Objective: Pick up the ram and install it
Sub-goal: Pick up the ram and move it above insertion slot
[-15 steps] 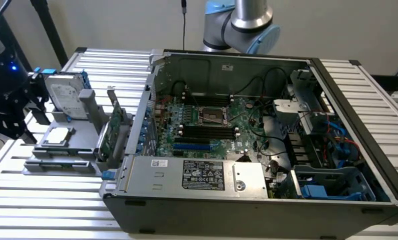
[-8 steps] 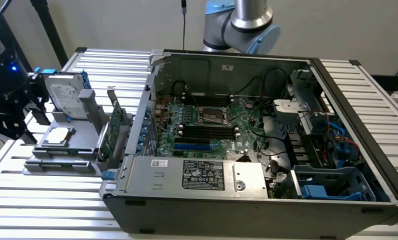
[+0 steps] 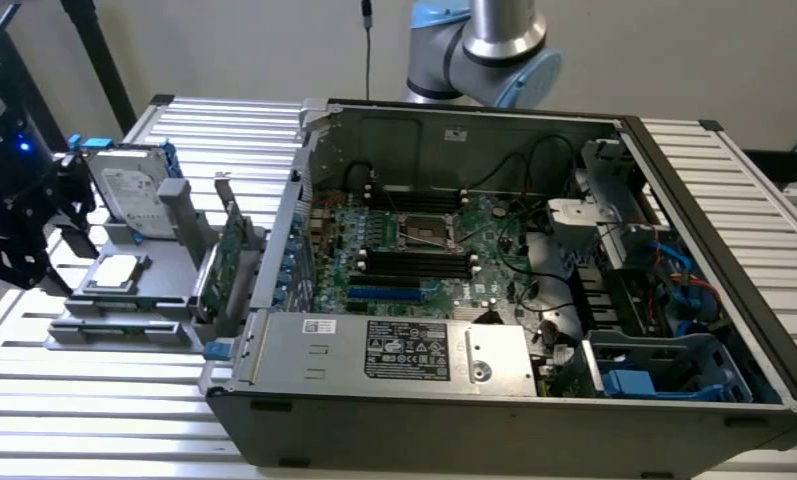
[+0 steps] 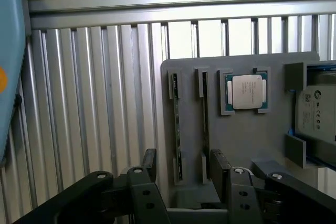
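While the end effector (image 4: 185,170) is being held spread, the ram (image 4: 176,124) is being held edge-up in the grey holder (image 4: 247,145), its long axis crossing the closing line.

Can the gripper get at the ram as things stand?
Likely yes: the gripper has its fingers open above the ram, which stands uncovered in the holder.

Open computer case (image 3: 505,425) beside grey holder (image 4: 252,140) with processor (image 4: 247,92).

hard drive (image 4: 317,109) cut off by frame edge, ram (image 4: 177,129) edge-on, chips hidden
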